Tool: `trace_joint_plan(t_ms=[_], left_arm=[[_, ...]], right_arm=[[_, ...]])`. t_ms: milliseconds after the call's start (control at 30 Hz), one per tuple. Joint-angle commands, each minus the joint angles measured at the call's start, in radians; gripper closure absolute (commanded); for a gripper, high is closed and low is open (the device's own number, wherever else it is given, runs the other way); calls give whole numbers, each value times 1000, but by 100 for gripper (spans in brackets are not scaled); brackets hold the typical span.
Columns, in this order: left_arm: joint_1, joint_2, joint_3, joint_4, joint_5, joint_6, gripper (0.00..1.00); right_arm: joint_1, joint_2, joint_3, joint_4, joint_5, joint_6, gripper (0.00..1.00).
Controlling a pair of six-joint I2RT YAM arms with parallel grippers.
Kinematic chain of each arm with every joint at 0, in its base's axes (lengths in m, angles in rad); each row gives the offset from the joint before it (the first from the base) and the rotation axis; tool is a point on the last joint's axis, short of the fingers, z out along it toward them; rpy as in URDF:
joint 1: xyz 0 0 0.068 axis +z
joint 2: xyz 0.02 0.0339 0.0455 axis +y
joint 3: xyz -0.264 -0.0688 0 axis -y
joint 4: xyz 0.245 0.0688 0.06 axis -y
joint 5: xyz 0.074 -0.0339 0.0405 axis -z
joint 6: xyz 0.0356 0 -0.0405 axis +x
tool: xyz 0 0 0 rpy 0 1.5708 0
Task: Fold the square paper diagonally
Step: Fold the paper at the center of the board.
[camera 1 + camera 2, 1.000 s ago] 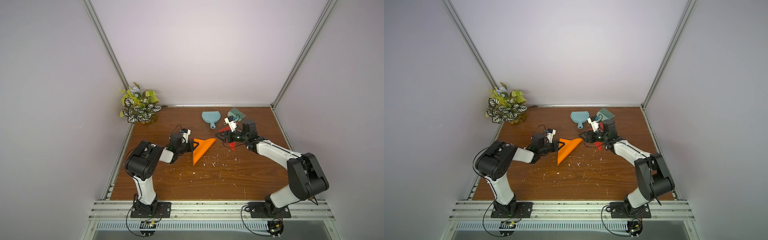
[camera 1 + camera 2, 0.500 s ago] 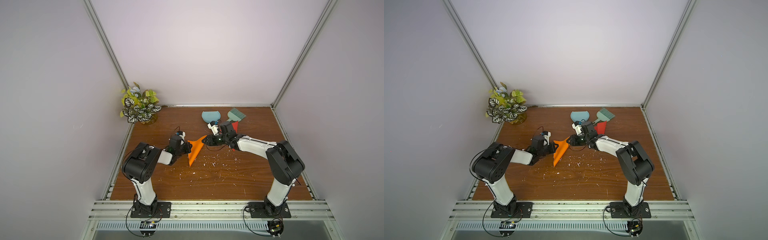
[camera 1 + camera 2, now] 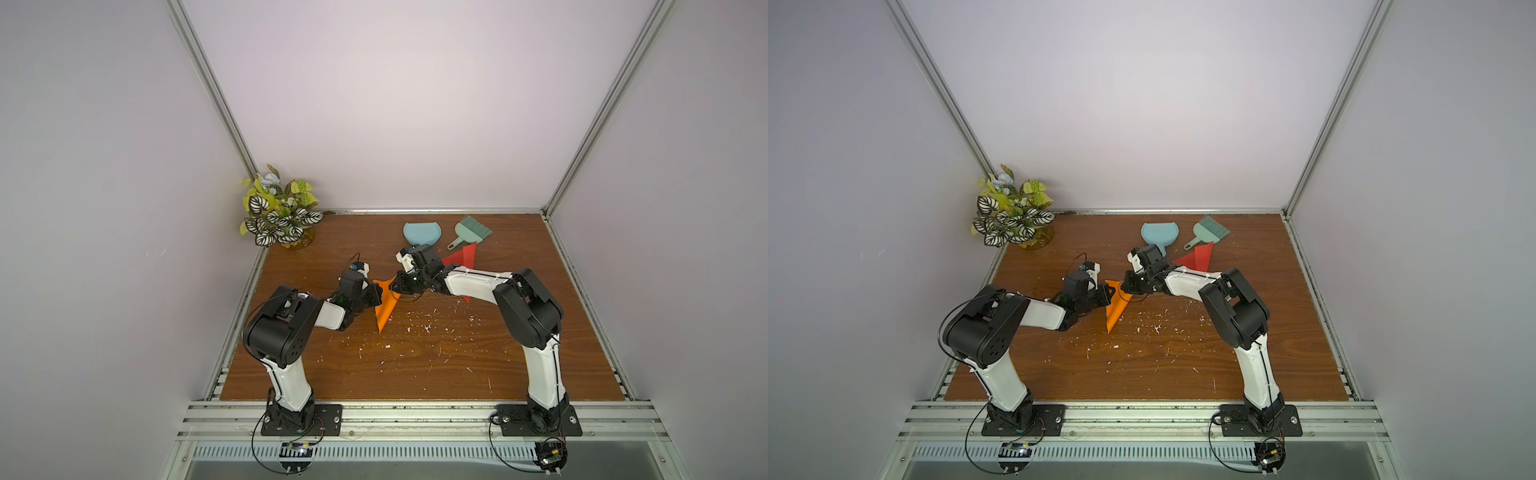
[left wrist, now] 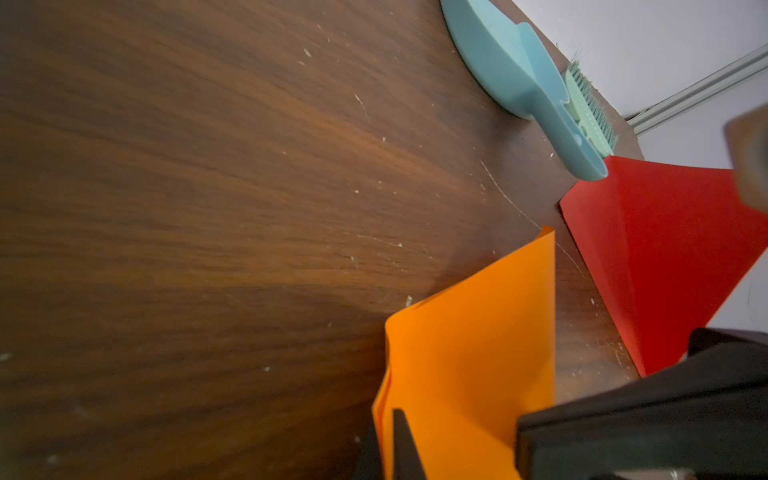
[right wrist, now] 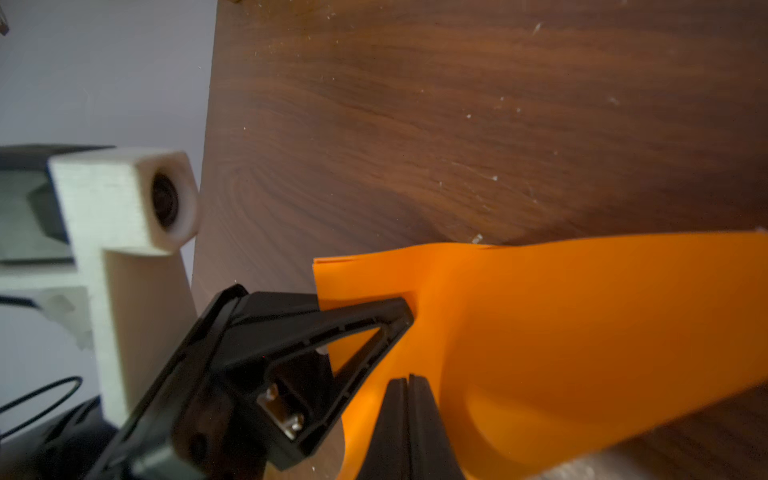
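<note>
Brown wood covers the desk (image 3: 415, 365), with pale walls all round and tiny white bits scattered on it. The orange paper (image 3: 384, 309) sits out in the open, closer to the arms' bases than the blue dustpan (image 3: 422, 233) is. It is already bent over into a triangle, and two layers show at its edge. A red paper (image 3: 463, 259) lies just beside the dustpan's handle, and no pincer touches it. The left pincer (image 3: 377, 296) is clenched on one corner of the orange paper. The right pincer (image 5: 408, 386) is squeezed tight at the corner closest to the dustpan, and it looks to be pinching the paper too. The fold seems made but puffy, so the job now is likely to make it flat and sharp. To do that well, keep the edges matched up. Do not tug hard, or the layers may slide apart. Lay the paper down gently, then press along the long folded side.
</note>
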State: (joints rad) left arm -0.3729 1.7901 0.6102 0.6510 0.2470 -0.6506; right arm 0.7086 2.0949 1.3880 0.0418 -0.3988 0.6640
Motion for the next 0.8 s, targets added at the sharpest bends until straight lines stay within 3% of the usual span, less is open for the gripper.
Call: trace_joint_plan(t_ms=[0,200,767], left_arm=[[-6,2,-1,-81,-41,5,100],[-9,-10,-4,-99,-73,-7,100],[-9,-20,-8,-127,-115,-15,100]], right_arm=[[19,29,72,-59,47,-32,95],[36,84,126,-107,75,-49,96],[36,14,-5,-131,143,-78,96]])
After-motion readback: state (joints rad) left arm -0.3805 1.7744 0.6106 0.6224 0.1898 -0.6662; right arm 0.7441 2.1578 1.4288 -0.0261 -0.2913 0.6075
